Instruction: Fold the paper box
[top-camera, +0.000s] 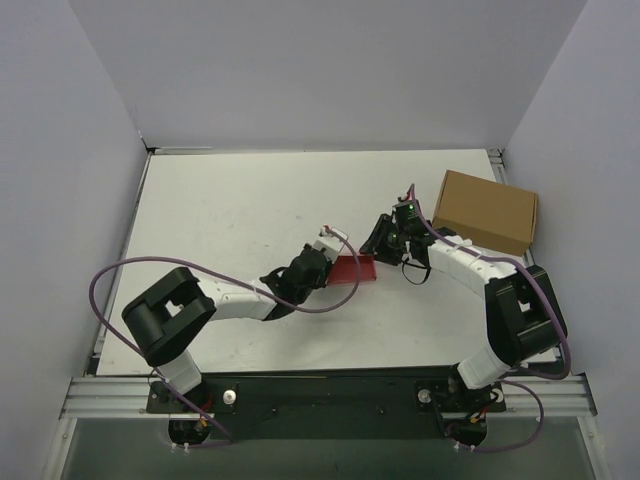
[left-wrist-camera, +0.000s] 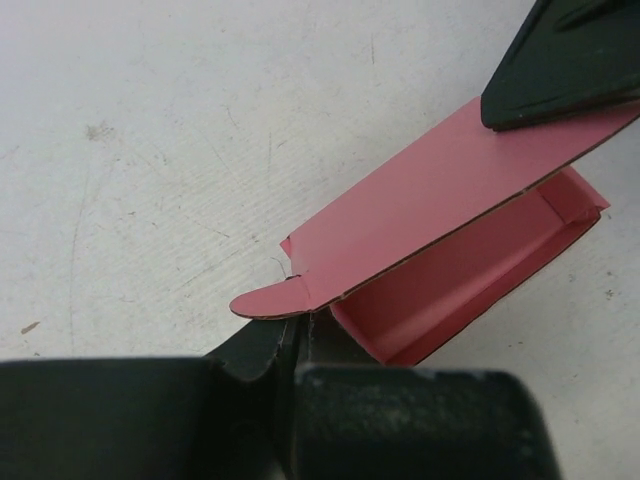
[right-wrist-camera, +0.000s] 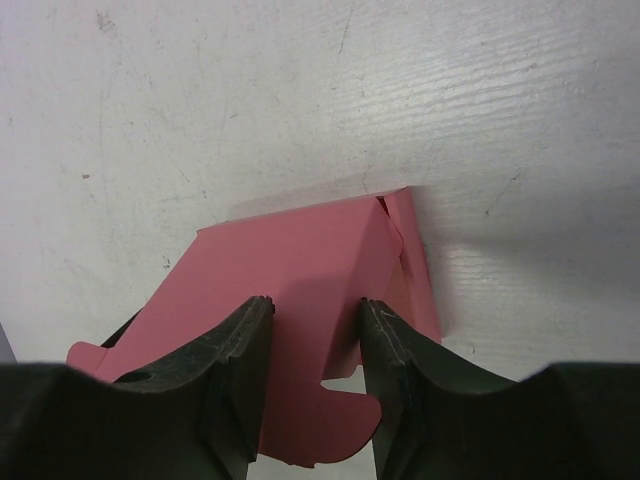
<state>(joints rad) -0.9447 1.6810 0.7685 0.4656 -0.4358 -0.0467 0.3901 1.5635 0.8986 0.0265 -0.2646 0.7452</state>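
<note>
The paper box (top-camera: 352, 270) is a pink-red card, partly folded, lying on the white table between my two grippers. In the left wrist view the box (left-wrist-camera: 440, 210) shows an open trough with a flat lid panel over it and a rounded tab at its near corner. My left gripper (left-wrist-camera: 300, 328) is shut, with that near corner of the card at its tips. It also shows in the top view (top-camera: 322, 262). My right gripper (right-wrist-camera: 315, 305) is closed on the box, its fingers holding the far end. One right finger (left-wrist-camera: 560, 60) rests on the panel's far end.
A larger brown cardboard box (top-camera: 485, 210) stands at the back right, just behind the right arm. Grey walls enclose the table (top-camera: 230, 210) on the left, back and right.
</note>
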